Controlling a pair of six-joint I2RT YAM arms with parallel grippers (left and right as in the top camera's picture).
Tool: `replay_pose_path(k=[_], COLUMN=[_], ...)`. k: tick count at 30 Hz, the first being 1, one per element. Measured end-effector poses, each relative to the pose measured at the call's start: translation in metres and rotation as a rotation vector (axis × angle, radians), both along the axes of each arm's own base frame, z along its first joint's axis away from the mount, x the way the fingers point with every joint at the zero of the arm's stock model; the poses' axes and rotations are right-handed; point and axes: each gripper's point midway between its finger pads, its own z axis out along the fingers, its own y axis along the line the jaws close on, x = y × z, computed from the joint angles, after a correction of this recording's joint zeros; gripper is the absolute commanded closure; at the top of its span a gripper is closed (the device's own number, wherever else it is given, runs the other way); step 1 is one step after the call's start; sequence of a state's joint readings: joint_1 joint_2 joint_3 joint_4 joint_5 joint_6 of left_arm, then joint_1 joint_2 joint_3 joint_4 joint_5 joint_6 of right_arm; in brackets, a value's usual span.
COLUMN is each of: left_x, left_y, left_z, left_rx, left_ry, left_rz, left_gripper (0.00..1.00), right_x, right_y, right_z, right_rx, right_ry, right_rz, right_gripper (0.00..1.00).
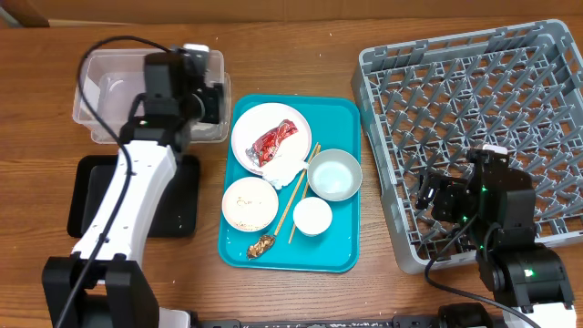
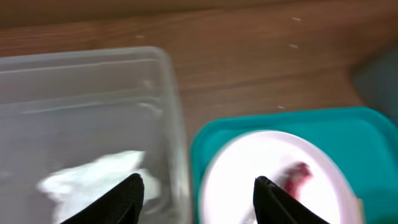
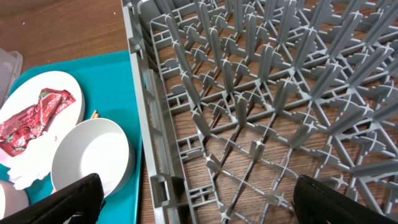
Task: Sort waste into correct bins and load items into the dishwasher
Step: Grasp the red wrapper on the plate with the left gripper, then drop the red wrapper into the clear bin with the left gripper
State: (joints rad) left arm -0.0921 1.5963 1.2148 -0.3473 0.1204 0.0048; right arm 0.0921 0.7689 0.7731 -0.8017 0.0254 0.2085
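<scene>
The white plate on the teal tray holds the red-and-white wrapper, with a scrap of white paper at its near edge. A bowl with rice, a pale bowl, a small cup, the chopsticks and a brown scrap also lie there. My left gripper is open and empty over the right wall of the clear tub; a crumpled white napkin lies in the tub. My right gripper is open and empty over the front left of the grey rack.
The black tray lies in front of the clear tub, partly under my left arm. The teal tray sits between the tub and the rack. The rack's left wall stands close to the pale bowl.
</scene>
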Motion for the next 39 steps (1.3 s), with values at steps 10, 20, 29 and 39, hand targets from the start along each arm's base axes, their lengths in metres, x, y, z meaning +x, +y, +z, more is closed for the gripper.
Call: replay_pose_path(k=[10,20,29,39], left_x=[-0.023,-0.036,-0.044,0.001], left_y=[-0.082,-0.08,-0.077,-0.056], left_z=[-0.069,-0.143,-0.151,-0.03], left_rx=[-0.015,0.057,0.069,0.042], left_ry=[0.192,0.377,0.424,0.148], left_rz=[-0.2,-0.19,-0.185,-0.106], left_gripper=[0.35,0.8,0.96,0.96], right_x=[0.0,0.0,0.0,0.0], right_y=[0.0,0.0,0.0,0.0], right_z=[0.0,0.0,0.0,0.0], right_rx=[0.0,0.0,0.0,0.0], right_ry=[0.001,0.001,0.002,0.002], right_rz=[0.0,-0.001,-0.001,0.0], right_gripper=[0.0,0.0,0.0,0.0])
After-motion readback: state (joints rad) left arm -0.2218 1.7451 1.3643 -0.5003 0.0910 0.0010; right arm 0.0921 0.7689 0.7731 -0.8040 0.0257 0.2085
